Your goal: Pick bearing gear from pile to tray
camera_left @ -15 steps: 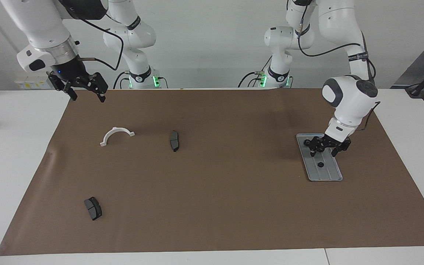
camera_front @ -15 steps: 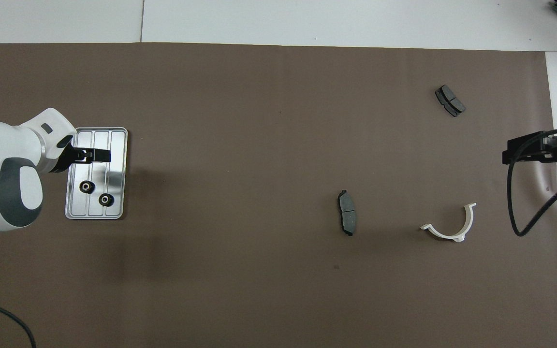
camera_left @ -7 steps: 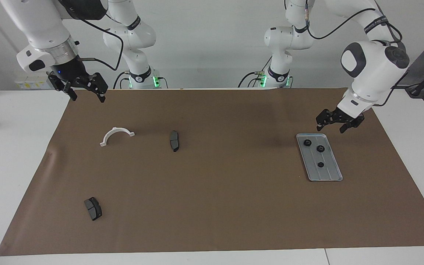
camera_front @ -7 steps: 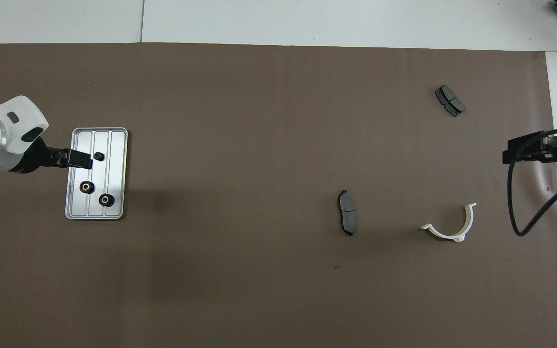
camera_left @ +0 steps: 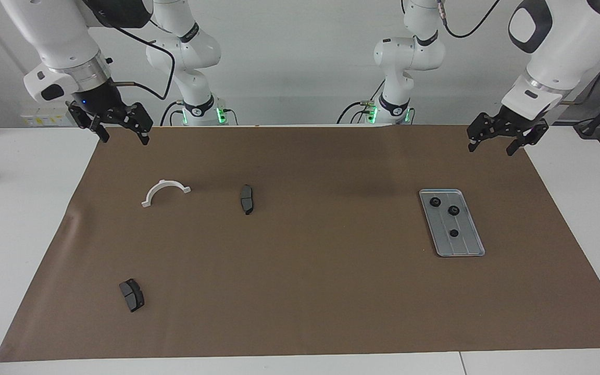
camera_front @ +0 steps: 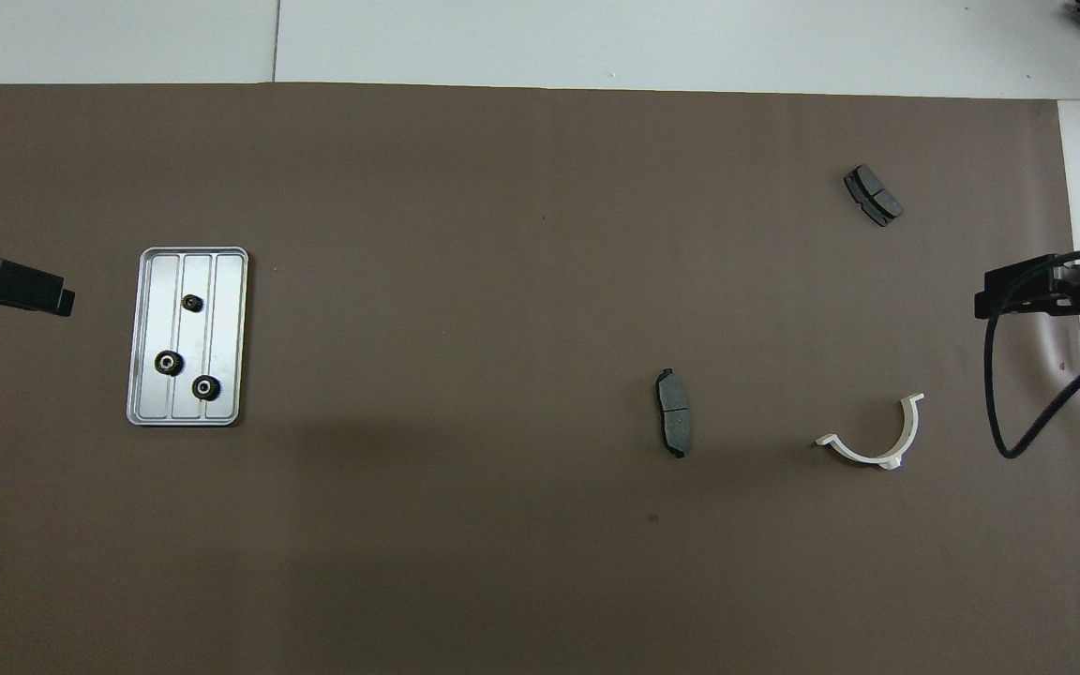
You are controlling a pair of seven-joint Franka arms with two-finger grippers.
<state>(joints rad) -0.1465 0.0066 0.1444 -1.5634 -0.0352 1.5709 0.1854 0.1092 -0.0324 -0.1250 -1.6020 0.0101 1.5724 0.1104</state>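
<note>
- On the tray (camera_left: 474, 249), toward the left arm's end of the surface (camera_left: 300, 260), three gears (camera_left: 453, 210) are seen lying flat and apart; none is seen among the bracket (camera_left: 165, 190) and the two pads (camera_left: 247, 199).
- The left tool (camera_left: 502, 136) hangs raised over the mat's end beside the tray, jaws spread, nothing held.
- The right tool (camera_left: 119, 126) waits raised over the mat's other end, likewise spread and empty.
- Each gear is judged small, rigid, light and likely slippery; a pinch across the toothed rim from above is advised.
</note>
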